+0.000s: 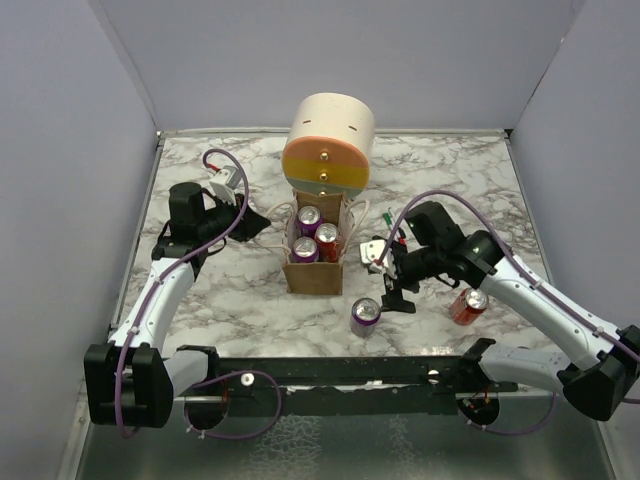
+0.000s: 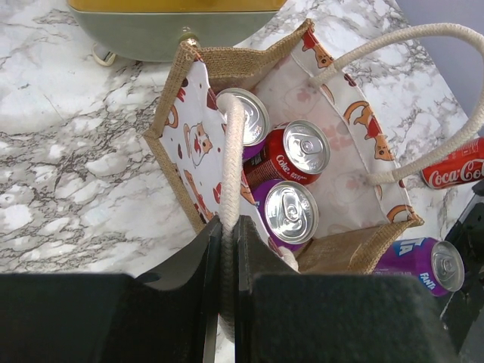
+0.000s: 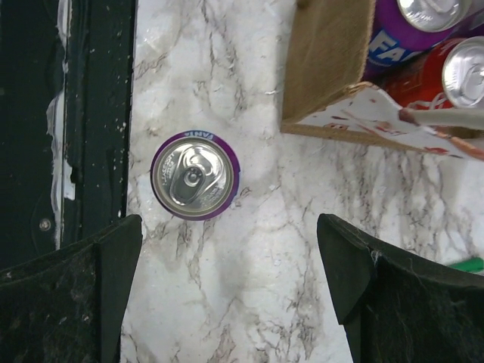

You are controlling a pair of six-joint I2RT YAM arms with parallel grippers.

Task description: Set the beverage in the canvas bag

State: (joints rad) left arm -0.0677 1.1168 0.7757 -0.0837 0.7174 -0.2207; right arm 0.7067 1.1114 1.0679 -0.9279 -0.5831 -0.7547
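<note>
Loose purple can (image 1: 366,315) stands upright on the table (image 1: 250,300) toward the near edge, just off the near right corner of the bag (image 1: 313,277). The right tool (image 3: 229,249) hangs over it, spread wide and not touching, the can just ahead of the gap. Left tool (image 2: 227,253) pinches one cord handle (image 2: 231,166) of the mid-table bag, which holds two purple cans (image 2: 291,212) and a red can (image 2: 299,150), all upright.

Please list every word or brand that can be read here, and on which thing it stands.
"Coca-Col", cut at the edge: red can standing on the marble table.
"Coke": red can standing inside the tan canvas bag.
"FANTA": purple can standing on the table.
"FA", rest hidden: purple can inside the bag.
Print under "Coke": too blurred.
</note>
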